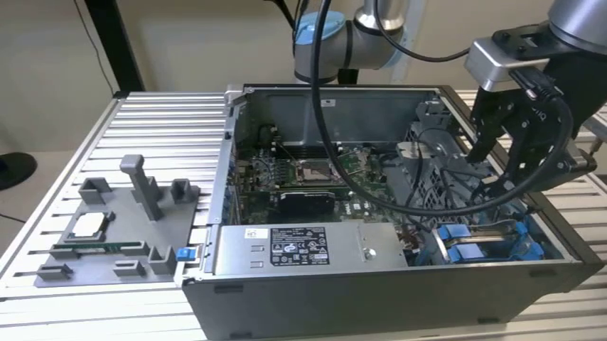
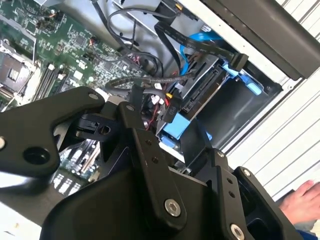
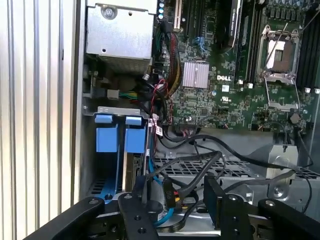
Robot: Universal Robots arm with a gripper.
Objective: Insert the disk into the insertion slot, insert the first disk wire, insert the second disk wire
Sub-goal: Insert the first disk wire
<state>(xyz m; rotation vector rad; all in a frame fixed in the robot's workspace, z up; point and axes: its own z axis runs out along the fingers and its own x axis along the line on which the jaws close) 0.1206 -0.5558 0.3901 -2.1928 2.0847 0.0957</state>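
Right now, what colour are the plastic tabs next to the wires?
Bright blue. The tabs show best in the first wrist view.

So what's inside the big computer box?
Inside the case: a green board, a grey power box, black cables and a blue-railed slot. The gripper and cables cover part of the slot, so its inside is mostly hidden.

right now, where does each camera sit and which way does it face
exterior view: off the arm, looks down into the open case on the table; arm at the exterior view's right.
first wrist view: on the wrist, faces board and blue bay; black arm links in front.
second wrist view: on the wrist, same; a hand outside the case.
both wrist views share board and blue bay.
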